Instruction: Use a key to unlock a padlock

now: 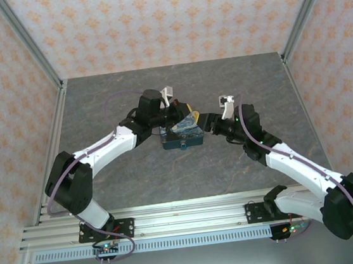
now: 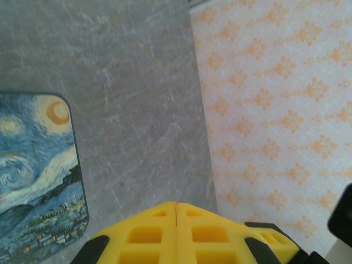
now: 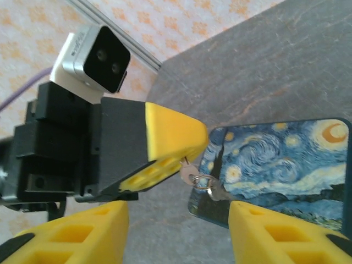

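walls: orange-patterned paper | tabletop: grey marbled | corner posts: aluminium | light: even

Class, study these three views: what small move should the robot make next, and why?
Probably move the open right gripper to the key and close on it: the shut left gripper pinches the key, ready for handover.

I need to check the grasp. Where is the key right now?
In the right wrist view, the key hangs pinched in the left gripper's shut tips, at the painted box's edge.
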Tool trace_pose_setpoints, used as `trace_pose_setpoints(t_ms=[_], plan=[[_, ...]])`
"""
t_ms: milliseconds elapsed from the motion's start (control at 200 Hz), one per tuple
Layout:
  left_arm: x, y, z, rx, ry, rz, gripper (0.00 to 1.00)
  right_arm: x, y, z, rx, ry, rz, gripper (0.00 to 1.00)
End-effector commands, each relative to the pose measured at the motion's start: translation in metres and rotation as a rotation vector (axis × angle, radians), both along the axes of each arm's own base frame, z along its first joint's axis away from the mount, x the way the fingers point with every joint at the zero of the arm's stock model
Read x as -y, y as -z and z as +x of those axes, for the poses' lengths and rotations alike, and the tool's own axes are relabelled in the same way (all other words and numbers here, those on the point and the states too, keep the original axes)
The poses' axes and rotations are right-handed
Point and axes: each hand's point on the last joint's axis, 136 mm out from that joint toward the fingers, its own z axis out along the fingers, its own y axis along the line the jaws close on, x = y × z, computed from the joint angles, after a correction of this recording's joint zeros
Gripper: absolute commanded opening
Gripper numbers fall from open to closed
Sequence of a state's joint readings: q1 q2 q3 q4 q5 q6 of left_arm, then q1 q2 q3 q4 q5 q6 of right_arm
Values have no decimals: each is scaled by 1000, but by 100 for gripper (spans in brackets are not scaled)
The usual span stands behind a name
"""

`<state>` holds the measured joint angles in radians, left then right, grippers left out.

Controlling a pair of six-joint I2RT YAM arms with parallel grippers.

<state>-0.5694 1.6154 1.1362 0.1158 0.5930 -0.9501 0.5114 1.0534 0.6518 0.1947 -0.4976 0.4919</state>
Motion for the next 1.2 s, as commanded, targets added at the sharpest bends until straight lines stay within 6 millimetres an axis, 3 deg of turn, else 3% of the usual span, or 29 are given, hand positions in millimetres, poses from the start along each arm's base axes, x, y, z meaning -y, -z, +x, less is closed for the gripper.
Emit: trace_pose_setpoints(t_ms=[0, 220, 375, 606, 986, 1191], plan=[[9, -22, -4, 37, 58, -64, 0, 2, -1, 2, 34, -9, 1, 53], [-2, -44, -1, 248, 23, -67, 0, 11, -13, 26, -128, 106, 371, 55], [-23, -54, 11, 391, -86, -7, 0, 17, -28, 38, -243, 184, 662, 57], [-54, -73, 21, 511, -280, -47, 0, 31, -22, 55, -407, 332, 943, 55], [-58, -73, 31, 500, -354, -126, 0, -26, -39, 62, -472, 289, 1061, 53], [-56, -71, 31, 494, -346, -131, 0, -43, -54, 65, -467, 249, 1090, 51]])
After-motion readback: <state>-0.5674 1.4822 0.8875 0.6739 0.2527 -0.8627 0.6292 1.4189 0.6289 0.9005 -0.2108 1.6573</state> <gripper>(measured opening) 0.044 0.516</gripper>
